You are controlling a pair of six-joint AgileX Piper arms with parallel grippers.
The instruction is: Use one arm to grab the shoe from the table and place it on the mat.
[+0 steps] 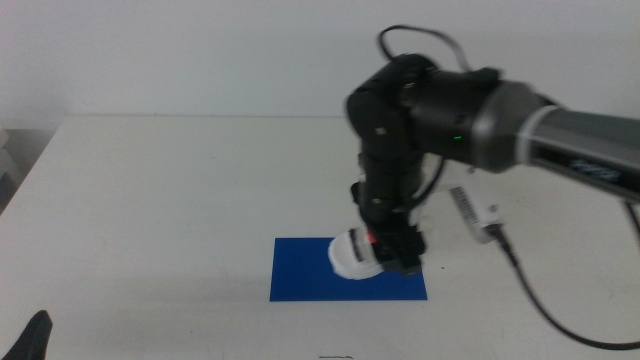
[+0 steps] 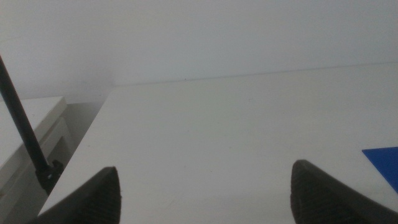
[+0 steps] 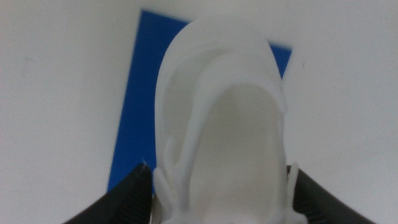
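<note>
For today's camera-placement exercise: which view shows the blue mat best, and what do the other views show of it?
The middle view: the whole mat shows as a rectangle on the table, with the shoe in the right end effector over it. The right wrist view shows a strip beside the shoe; the left wrist view only a corner.

We see the right arm (image 1: 440, 110), chunky black joints w/ a grey-silver forearm tube, white lettering on the dark band (too blurry to read). Tiny green LED on the black housing. A black cable loops over the top, another trails off a white labelled connector block (image 1: 478, 212). Bit of red near the right gripper (image 1: 385, 255). Jaws are dark, matte. Left gripper (image 2: 205, 193) pads have a fine ribbed/knurled texture, rounded tips.
</note>
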